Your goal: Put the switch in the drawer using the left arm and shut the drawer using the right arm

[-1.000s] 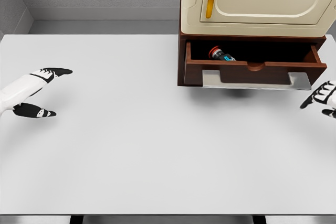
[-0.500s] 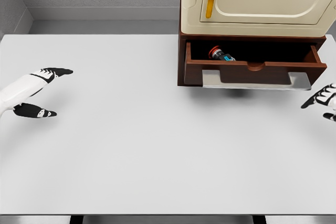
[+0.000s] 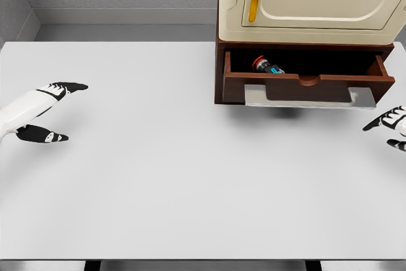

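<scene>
Head view: switch (image 3: 267,65) lies inside open drawer (image 3: 304,84); likely light, rigid. Push point: silver handle (image 3: 309,98). Left hand (image 3: 39,111) spread, empty; right hand (image 3: 392,124) relaxed, empty, near handle

White left robot hand (image 3: 39,111), black fingertips, right robot hand (image 3: 390,125) alike

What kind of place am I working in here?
Likely a simulated tabletop workbench: a plain white table against grey walls, with a cream cabinet whose open wooden drawer holds the switch.
</scene>
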Robot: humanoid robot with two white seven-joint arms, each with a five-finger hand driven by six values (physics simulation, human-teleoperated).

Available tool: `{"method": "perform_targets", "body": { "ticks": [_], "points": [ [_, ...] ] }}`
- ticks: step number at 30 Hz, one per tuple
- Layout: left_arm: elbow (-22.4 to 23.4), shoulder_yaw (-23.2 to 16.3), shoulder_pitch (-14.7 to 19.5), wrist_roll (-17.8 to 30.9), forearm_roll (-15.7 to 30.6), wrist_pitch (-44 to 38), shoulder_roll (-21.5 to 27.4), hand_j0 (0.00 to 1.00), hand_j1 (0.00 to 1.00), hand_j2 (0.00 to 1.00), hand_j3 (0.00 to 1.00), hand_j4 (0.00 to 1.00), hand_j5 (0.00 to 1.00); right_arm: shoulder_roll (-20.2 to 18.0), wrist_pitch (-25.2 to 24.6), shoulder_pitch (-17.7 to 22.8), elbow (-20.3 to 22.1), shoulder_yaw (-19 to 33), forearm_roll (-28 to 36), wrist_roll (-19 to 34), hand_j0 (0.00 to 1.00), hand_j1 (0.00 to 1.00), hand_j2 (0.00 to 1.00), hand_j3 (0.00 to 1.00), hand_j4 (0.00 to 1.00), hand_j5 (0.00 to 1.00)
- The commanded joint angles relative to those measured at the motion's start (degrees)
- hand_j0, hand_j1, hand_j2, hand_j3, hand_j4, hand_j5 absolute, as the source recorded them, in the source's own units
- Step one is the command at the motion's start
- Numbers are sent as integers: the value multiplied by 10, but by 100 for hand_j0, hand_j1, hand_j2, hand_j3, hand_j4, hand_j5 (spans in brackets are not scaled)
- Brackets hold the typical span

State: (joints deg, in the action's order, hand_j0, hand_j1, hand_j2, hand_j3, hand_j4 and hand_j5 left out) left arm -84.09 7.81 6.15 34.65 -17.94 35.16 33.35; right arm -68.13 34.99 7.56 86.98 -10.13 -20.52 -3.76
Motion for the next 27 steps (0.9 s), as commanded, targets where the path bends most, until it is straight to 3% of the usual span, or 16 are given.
{"method": "perform_targets", "body": {
  "ticks": [1,6,11,23,27],
  "points": [
    [0,0,1,0,4,-2,0,100,100,100,100,100,100,17,0,-1,-1,0,-2,0,67,67,67,67,67,67],
    [0,0,0,0,4,-2,0,100,100,100,100,100,100,38,0,-16,-9,-1,-8,1,66,66,66,66,66,66],
    [0,0,0,0,4,-2,0,100,100,100,100,100,100,68,0,-62,-35,-29,-26,1,67,67,67,67,67,67],
    [-1,0,0,0,5,-2,0,100,100,100,100,100,100,78,0,-94,-55,-55,-28,1,67,67,67,67,67,67],
    [-1,0,0,0,5,-2,0,100,100,100,100,100,100,84,0,-129,-68,-81,-31,1,67,67,67,67,67,67]
  ]
}}
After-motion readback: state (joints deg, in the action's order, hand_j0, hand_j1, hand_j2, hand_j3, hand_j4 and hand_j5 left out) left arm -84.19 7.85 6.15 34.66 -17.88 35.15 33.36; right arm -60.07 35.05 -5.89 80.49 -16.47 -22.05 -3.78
